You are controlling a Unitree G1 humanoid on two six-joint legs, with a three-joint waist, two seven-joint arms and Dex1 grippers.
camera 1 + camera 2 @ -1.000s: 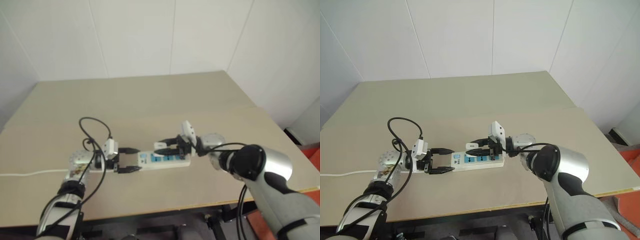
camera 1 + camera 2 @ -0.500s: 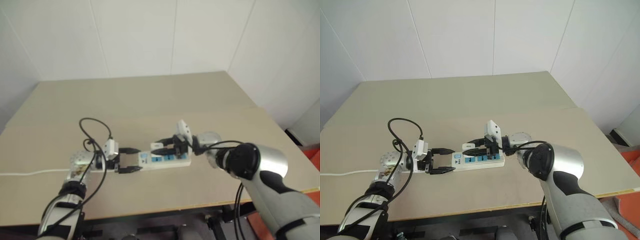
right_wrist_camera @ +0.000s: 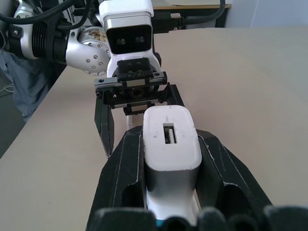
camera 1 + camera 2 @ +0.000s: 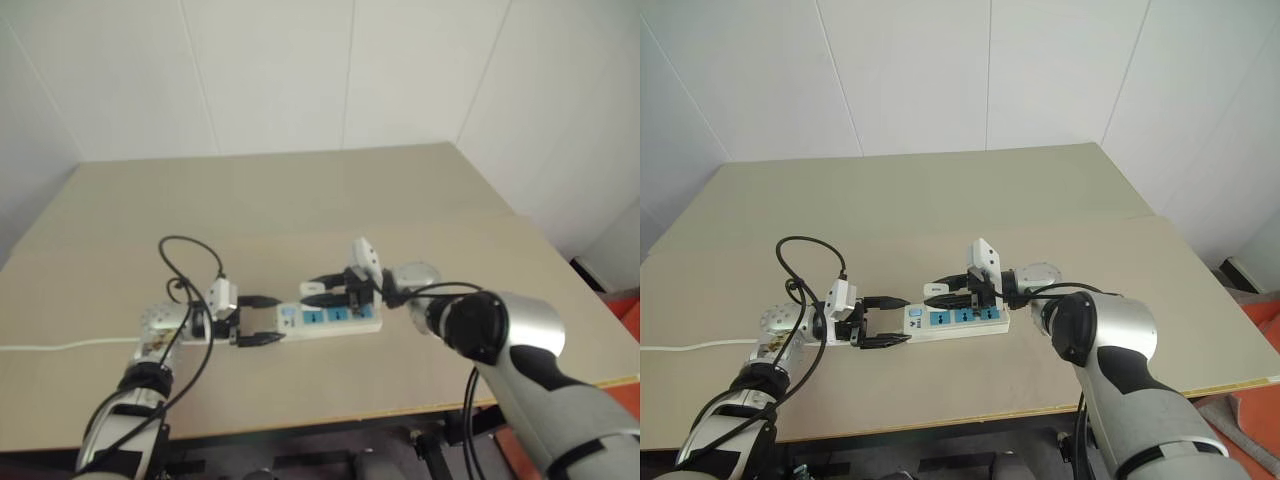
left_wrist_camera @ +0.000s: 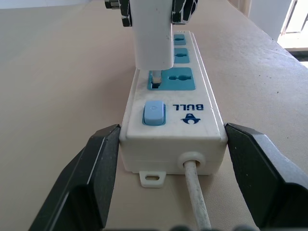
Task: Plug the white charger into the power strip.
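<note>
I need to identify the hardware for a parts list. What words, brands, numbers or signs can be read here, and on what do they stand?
"BULL", dark blue with a small logo beside it, upside down in the left wrist view: on the long white power strip with blue sockets, beside its blue switch.
Small white rounded charger block: no print visible.
Nothing else legible.

The light was bright, even and diffuse, with only faint soft shadows on the table point(image 4: 300, 200). The head views bowed slightly at their edges. Nearest parts in wrist views blurred.
</note>
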